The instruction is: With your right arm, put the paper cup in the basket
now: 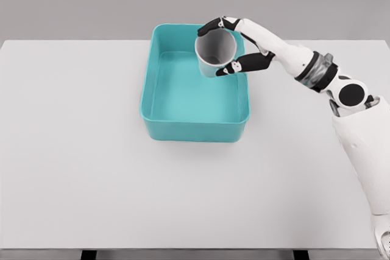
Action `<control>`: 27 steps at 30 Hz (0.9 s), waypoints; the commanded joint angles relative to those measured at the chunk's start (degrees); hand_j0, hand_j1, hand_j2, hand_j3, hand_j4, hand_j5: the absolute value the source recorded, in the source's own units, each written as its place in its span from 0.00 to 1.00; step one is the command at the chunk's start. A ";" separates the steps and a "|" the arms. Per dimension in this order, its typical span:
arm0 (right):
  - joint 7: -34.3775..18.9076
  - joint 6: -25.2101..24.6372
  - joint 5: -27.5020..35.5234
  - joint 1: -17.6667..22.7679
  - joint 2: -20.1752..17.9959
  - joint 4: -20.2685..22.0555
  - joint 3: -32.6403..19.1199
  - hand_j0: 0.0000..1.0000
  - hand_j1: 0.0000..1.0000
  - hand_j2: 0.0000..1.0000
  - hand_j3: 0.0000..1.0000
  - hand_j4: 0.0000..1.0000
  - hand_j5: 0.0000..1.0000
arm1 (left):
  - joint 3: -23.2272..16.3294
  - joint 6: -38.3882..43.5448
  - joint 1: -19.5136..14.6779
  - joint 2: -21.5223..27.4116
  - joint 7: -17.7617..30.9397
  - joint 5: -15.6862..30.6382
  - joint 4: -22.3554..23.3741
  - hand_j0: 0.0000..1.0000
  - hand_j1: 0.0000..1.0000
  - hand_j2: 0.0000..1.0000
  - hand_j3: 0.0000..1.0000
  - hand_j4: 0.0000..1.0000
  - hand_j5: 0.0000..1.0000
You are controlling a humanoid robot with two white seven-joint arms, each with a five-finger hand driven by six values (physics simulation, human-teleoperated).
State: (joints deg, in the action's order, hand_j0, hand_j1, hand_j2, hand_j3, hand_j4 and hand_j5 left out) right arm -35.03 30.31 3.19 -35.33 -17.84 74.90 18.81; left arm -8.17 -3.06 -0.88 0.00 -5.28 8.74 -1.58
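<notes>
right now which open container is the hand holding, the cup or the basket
The paper cup. The right hand grips it, open mouth up, over the far right part of the teal basket, which sits untouched on the white table.

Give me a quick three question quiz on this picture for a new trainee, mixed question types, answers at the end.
1. True or false: the paper cup lies on the table outside the basket.
2. Which hand holds the cup? A) left B) right
3. Fill in: the cup's open mouth faces ____ the camera.

Key: 1 false, it is held over the basket's far right corner. 2 B. 3 toward.
</notes>
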 commanded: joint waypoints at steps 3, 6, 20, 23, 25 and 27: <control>0.03 -0.34 -7.58 -0.79 4.04 -2.30 -0.08 0.67 0.67 0.67 0.67 0.67 0.67 | 0.00 -0.01 0.00 0.00 0.01 0.04 0.00 1.00 1.00 1.00 1.00 1.00 1.00; 0.03 -0.42 -11.80 -0.97 4.92 -2.65 -0.08 0.67 0.67 0.67 0.67 0.67 0.67 | 0.00 0.07 0.00 0.00 0.01 -0.04 0.00 1.00 1.00 1.00 1.00 1.00 1.00; 0.03 -11.94 -32.63 -1.15 6.94 4.56 0.88 0.65 0.65 0.65 0.65 0.65 0.65 | 0.08 -0.01 0.00 0.00 0.01 -0.04 0.00 1.00 1.00 1.00 1.00 1.00 1.00; 0.03 -14.04 -36.32 -2.02 7.65 4.64 3.16 0.65 0.65 0.65 0.65 0.65 0.65 | 0.00 0.07 0.00 0.00 0.01 0.04 0.00 1.00 1.00 1.00 1.00 1.00 1.00; 0.03 -15.98 -38.52 -2.73 7.73 4.64 5.27 0.65 0.65 0.65 0.65 0.65 0.65 | 0.00 -0.01 0.00 0.00 0.01 -0.04 0.00 1.00 1.00 1.00 1.00 1.00 1.00; 0.03 -17.82 -41.24 -2.82 8.70 4.64 6.33 0.65 0.65 0.65 0.65 0.65 0.65 | 0.00 -0.01 0.00 0.00 0.01 0.04 0.00 1.00 1.00 1.00 1.00 1.00 1.00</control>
State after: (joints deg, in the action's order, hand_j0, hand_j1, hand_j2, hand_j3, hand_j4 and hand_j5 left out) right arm -35.03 14.35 -35.64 -38.14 -9.83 79.48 23.76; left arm -8.16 -3.07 -0.88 0.00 -5.28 8.75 -1.57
